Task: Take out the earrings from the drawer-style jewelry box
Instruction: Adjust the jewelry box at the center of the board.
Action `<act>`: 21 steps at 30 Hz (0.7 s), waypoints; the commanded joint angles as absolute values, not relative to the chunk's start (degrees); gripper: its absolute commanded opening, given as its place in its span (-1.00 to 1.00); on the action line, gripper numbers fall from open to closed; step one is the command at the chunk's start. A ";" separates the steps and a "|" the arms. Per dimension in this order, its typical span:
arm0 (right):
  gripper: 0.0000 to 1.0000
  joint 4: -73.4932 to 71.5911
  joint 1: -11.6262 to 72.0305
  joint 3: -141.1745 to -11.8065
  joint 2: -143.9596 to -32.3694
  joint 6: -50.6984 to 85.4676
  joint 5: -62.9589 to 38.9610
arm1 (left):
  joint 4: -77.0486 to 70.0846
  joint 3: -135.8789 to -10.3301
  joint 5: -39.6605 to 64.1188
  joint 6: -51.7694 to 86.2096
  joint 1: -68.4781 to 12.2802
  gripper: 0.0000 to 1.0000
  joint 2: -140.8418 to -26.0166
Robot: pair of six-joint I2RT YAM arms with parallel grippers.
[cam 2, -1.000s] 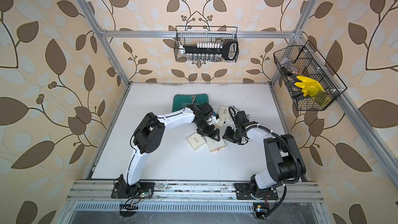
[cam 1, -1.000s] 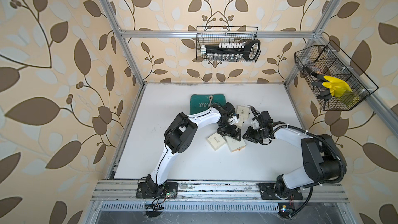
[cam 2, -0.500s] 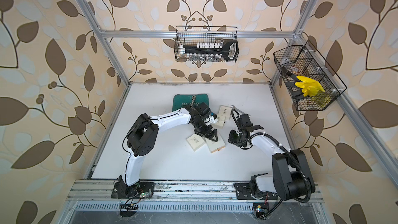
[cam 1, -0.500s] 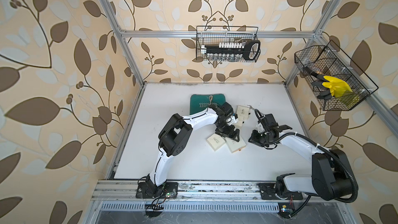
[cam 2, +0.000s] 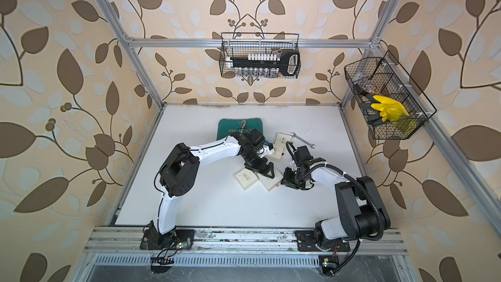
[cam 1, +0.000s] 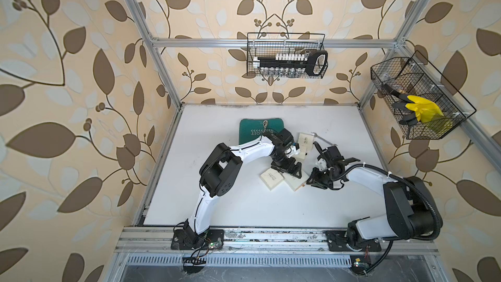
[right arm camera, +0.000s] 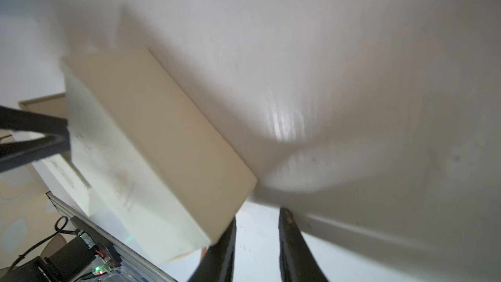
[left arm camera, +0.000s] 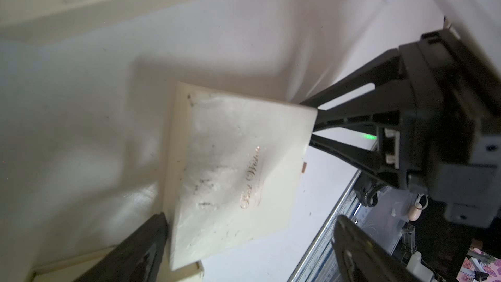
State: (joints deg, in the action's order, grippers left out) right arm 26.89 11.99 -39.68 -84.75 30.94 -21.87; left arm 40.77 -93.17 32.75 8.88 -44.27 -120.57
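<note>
**White surface inside an aluminium frame with leaf-patterned walls; both arms bend in over cream boxes at its middle.**

A back-wall basket holds a socket rail, and a side basket holds a yellow glove. A green mat lies toward the back, with a spanner just beyond the farther boxes. The left hand points down over the cream jewelry box, its fingers spread wide, one on either side. The right hand lies low at the box's other edge, its fingers narrow with bare surface between them and one finger against the box. The earrings cannot be made out in any view.
</note>
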 commanded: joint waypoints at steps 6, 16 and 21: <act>-0.41 27.88 9.16 -48.55 -88.69 30.32 -21.32 | 41.75 -92.79 33.65 7.35 -44.21 0.94 -118.35; -0.42 26.47 8.15 -42.76 -82.89 29.61 -21.01 | 43.39 -97.80 29.72 9.65 -42.11 0.89 -120.51; -0.45 24.26 8.15 -42.33 -83.50 29.60 -25.11 | 45.31 -103.89 26.63 11.99 -41.98 0.79 -125.34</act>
